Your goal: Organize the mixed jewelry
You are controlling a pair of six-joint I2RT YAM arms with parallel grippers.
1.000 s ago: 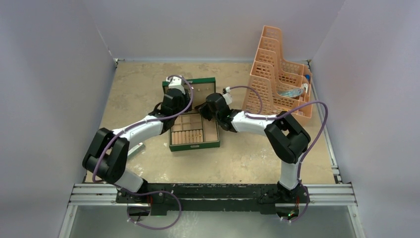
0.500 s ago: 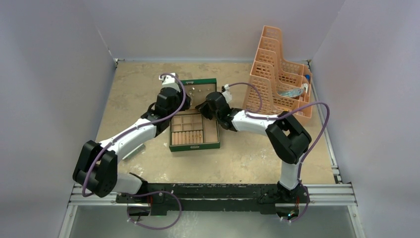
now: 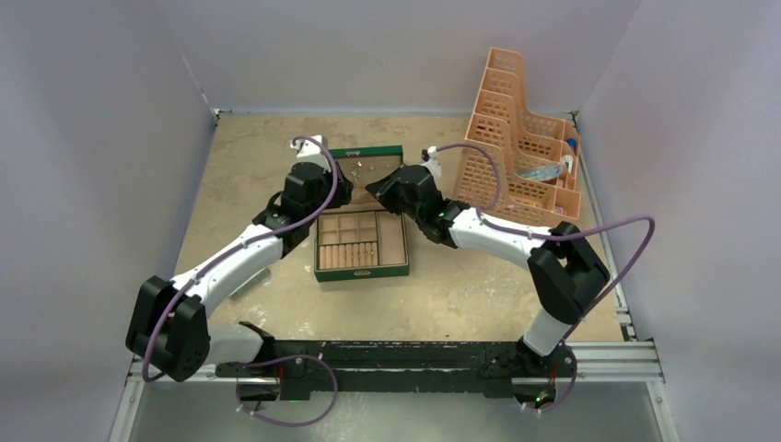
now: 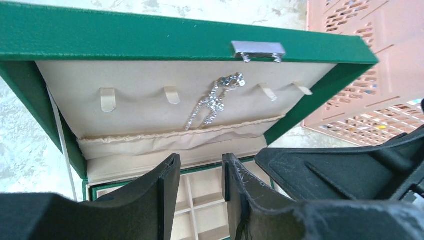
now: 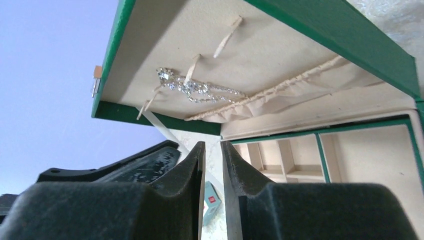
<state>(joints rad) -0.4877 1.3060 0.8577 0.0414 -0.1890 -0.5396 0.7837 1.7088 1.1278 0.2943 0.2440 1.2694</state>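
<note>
**Chain on its hook, both claws empty in front of the lid**

The silvery chain (image 4: 215, 100) hangs from one of the beige hook tabs (image 4: 107, 99) on the inside of the raised lid (image 4: 150, 37). It is bunched at the top, with two loose strands trailing down to the gathered pocket (image 4: 175, 137) along the lid's lower edge. The other tabs in sight are bare. Small gold rings can just be made out on the ring rolls at the front of the box.

Just short of the lid, the left gripper (image 4: 200, 162) points at it with its fingers parted and nothing between them. The right gripper (image 5: 213, 147) comes in from the other side, its fingers only a narrow slit apart, also holding nothing. Neither touches the chain. Below them the green box (image 3: 361, 267) lies open on the table (image 3: 249, 157), and its beige compartments (image 3: 394, 241) are partly hidden by the two wrists. The peach rack (image 3: 516, 138) stands well off to the right.

As a judgement, the hanging step looks finished and the arms are at the point of letting go and clearing out. The next move probably calls for drawing both claws straight back from the lid without brushing the dangling strands or knocking the lid. After that comes finding the remaining small pieces, which will need a wide enough opening and a careful, low approach to such tiny things.
</note>
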